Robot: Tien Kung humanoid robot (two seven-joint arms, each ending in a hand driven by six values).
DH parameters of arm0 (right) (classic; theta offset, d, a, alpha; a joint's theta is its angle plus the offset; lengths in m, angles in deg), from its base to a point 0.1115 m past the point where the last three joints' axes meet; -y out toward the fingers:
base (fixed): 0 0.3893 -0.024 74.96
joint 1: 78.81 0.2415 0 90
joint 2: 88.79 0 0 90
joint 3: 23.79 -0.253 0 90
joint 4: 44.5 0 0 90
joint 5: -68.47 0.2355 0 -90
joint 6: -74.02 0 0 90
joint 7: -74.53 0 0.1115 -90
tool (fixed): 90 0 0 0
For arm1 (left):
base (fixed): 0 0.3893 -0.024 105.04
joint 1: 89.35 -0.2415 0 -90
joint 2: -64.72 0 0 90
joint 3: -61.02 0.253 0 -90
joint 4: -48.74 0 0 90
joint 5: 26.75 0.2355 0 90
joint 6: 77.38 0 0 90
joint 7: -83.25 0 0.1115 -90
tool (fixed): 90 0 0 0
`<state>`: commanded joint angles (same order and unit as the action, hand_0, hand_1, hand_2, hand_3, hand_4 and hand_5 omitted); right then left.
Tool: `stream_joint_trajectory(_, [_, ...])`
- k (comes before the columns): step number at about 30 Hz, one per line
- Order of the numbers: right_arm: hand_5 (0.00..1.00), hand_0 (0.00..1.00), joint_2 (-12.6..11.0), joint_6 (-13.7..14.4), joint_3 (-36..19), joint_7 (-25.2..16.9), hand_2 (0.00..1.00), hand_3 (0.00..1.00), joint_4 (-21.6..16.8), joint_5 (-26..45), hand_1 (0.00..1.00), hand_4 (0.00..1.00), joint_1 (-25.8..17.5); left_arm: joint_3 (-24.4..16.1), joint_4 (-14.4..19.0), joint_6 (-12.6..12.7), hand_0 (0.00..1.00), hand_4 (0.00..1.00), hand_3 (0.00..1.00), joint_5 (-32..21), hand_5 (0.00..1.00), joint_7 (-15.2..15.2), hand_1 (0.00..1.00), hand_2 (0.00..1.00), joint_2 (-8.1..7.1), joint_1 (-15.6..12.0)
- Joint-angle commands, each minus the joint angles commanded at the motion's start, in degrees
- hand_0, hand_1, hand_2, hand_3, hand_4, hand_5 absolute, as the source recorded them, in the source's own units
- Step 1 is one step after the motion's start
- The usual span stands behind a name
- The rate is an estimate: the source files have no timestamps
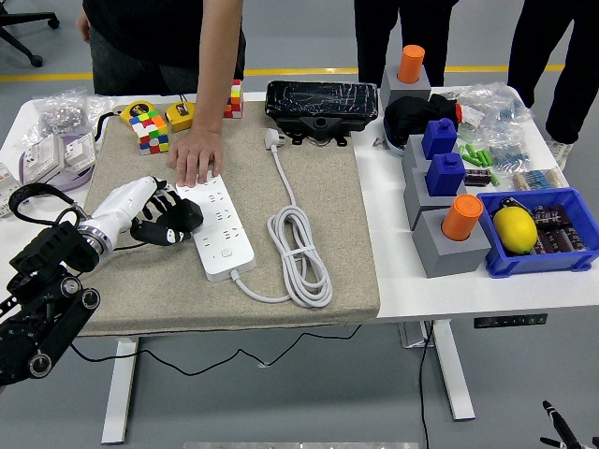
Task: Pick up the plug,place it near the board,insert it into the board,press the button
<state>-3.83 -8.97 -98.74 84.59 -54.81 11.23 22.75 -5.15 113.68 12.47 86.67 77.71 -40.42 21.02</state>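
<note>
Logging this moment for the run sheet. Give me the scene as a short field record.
left hand: at the power strip's left edge, black fingers curled, holding the plug
right hand: only fingertips in view, bottom right
power strip: white, on the beige mat
person's hand: pressing down the strip's far end
plug: in the left hand's fingers, the strip's own cable coiled beside the strip

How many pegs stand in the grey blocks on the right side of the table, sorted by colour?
Orange pegs: 2 (one at the back, one at the front)
Blue pegs: 2 (one behind the other)
Total: 4
</note>
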Motion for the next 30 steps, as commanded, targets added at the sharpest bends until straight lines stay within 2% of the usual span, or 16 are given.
stream_joint_trajectory(30, [0.944, 0.780, -0.1, 0.1, -0.2, 0.0, 0.712, 0.733, 0.0, -0.1, 0.730, 0.998, 0.0, -0.2, -0.2, -1.0, 0.405, 0.580, 0.537, 0.7, 0.002, -0.4, 0.573, 0.521, -0.06, 0.0])
